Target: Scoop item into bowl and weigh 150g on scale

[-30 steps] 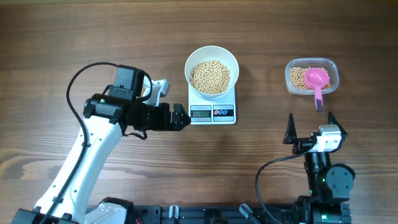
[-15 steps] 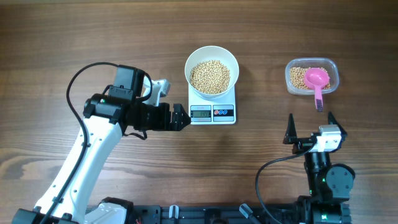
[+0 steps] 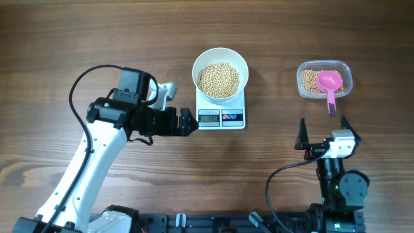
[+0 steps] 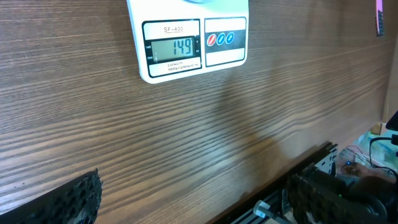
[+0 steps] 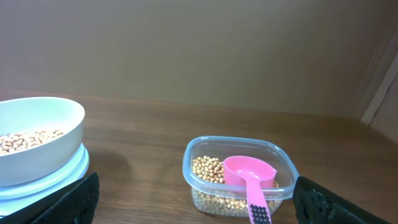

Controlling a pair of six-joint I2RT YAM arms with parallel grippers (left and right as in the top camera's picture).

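The white bowl (image 3: 220,66) stands on the small white scale (image 3: 221,114) and holds a heap of tan beans (image 3: 218,79). The scale's display (image 4: 173,48) reads 149. My left gripper (image 3: 191,122) hovers open just left of the scale's front, nothing between its fingers (image 4: 74,198). My right gripper (image 3: 322,133) stands open near the table's front right, below the clear container (image 3: 324,79), empty. In the right wrist view the bowl (image 5: 37,137) is at the left and the container (image 5: 239,176) sits ahead between the fingers.
The clear plastic container holds more beans (image 5: 208,169) and a pink scoop (image 3: 329,85), whose handle (image 5: 257,208) hangs over the near rim. Bare wood lies between the scale and the container.
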